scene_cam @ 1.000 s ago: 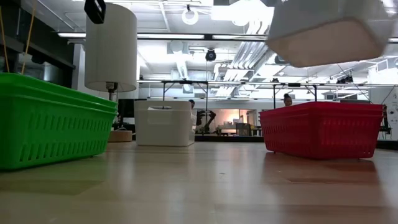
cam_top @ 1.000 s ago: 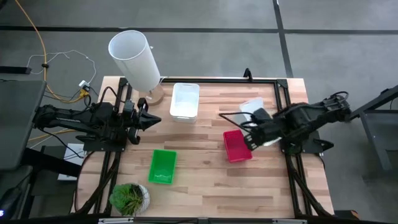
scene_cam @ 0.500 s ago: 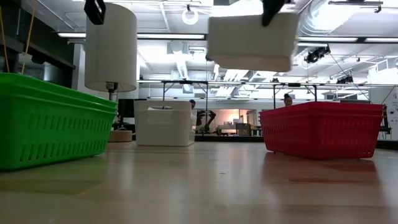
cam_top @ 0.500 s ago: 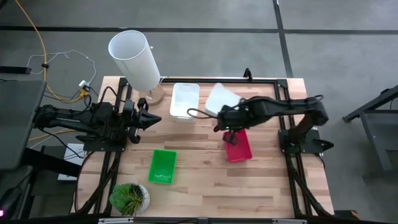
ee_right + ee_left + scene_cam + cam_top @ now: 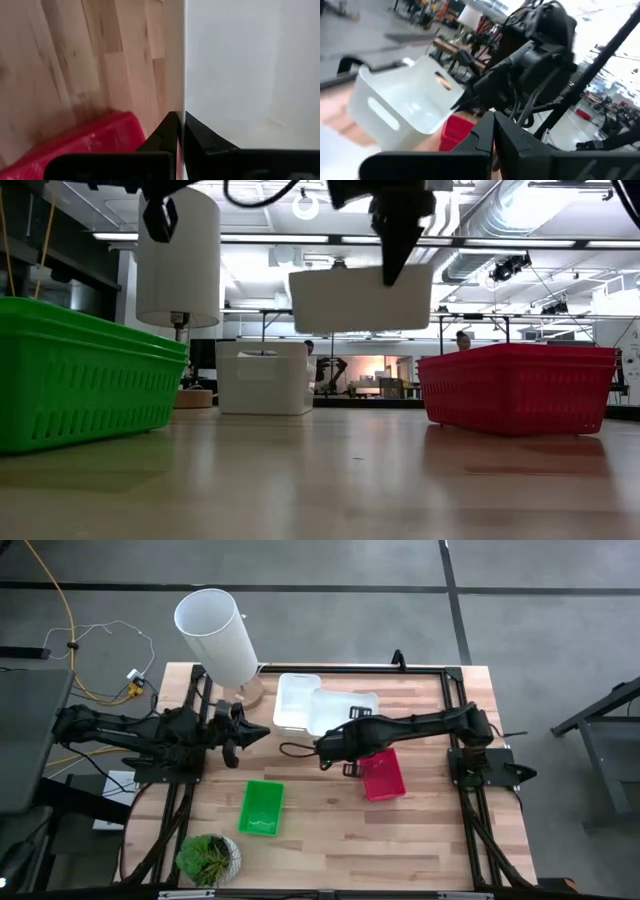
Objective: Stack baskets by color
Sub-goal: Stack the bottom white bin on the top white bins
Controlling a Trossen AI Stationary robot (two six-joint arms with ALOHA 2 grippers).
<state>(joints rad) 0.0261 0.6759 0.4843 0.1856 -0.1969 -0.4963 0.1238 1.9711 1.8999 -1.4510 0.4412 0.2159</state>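
My right gripper [image 5: 332, 740] reaches over the table's middle, shut on a white basket [image 5: 346, 711] that hangs in the air [image 5: 360, 298]. In the high view this basket partly overlaps a second white basket [image 5: 296, 700], which rests on its base at the far middle. A red basket [image 5: 383, 774] sits on the table just right of my right gripper. A green basket [image 5: 262, 807] sits near the front left. My left gripper [image 5: 264, 730] is shut and holds nothing, level above the table's left part, pointing at the held basket [image 5: 402, 107]. My right gripper pinches the held white basket's thin side wall at its rim [image 5: 184, 85], one finger inside the basket and one outside. The fingers [image 5: 395, 250] slant down onto it from above on its near side. The basket hangs about level, open side up, clear of the table.
A tall white cylinder lamp [image 5: 215, 632] stands at the far left corner. A small potted plant [image 5: 208, 858] stands at the near left corner. Bare wood lies between the green and red baskets [image 5: 320, 810]. Black rails [image 5: 470, 830] run along the table's edges.
My right gripper has swung from over the red basket toward the table's left, come down and rolled. The white basket went with it, from tilted to about level, and now hangs beside the white basket on the table. My left gripper has edged toward the table's middle.
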